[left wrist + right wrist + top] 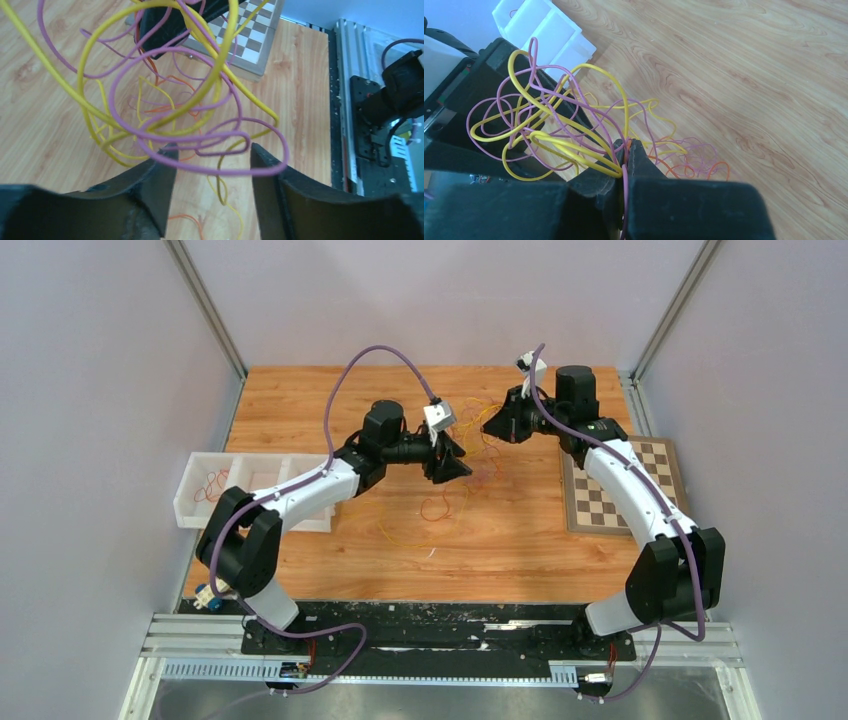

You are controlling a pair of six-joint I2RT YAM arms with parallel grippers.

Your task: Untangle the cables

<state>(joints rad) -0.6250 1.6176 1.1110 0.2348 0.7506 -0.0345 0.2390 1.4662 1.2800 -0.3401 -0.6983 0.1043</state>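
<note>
From above, the left gripper (447,455) and right gripper (492,423) face each other over the middle of the tabletop (520,540), close together. The cables (478,458) hang in a loose tangle between them, and thin strands trail down onto the wood nearer the arms. A white tray (250,472) sits at the left edge with a red strand in its leftmost compartment. A chessboard (622,490) lies at the right.

In the left wrist view the left gripper (212,167) is open, jaws well apart. A pink loop of the cables (230,172) crosses the gap between them unpinched, with yellow and orange curls beyond. The chessboard (256,40) shows behind.

In the right wrist view the right gripper (625,156) is clamped on the cables (569,145) — yellow, pink and orange strands squeezed between its fingers. The bundle fans out toward the dark left gripper (484,85), and orange and pink coils rest on the tabletop (734,75). The tray (549,25) lies farther off.
</note>
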